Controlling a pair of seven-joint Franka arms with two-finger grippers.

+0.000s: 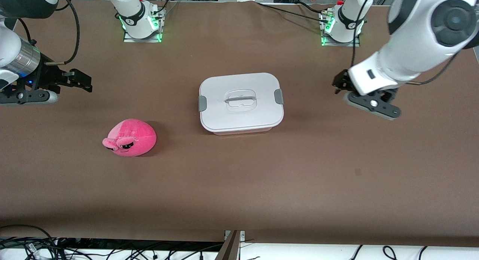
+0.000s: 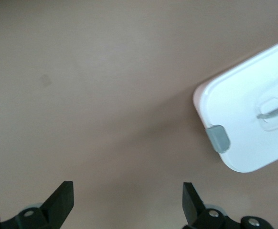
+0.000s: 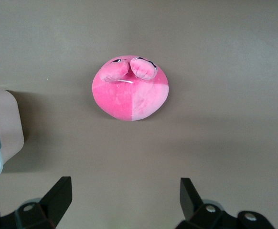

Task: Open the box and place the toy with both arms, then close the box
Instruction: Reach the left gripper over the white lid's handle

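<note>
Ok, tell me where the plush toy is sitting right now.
The pink plush toy sits on the brown table, beside the lidded box toward the right arm's end and slightly nearer the front camera, apart from the box and untouched by either tool.

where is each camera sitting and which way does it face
Front view: high across the table, facing both arm bases; shows the box, the toy, the left pincer and the right pincer.
Left wrist view: on the left arm's wrist, looking down at the table and a box corner; its open fingertips show.
Right wrist view: on the right arm's wrist, looking down at the toy; its open fingertips show.
All three views share the box.
</note>
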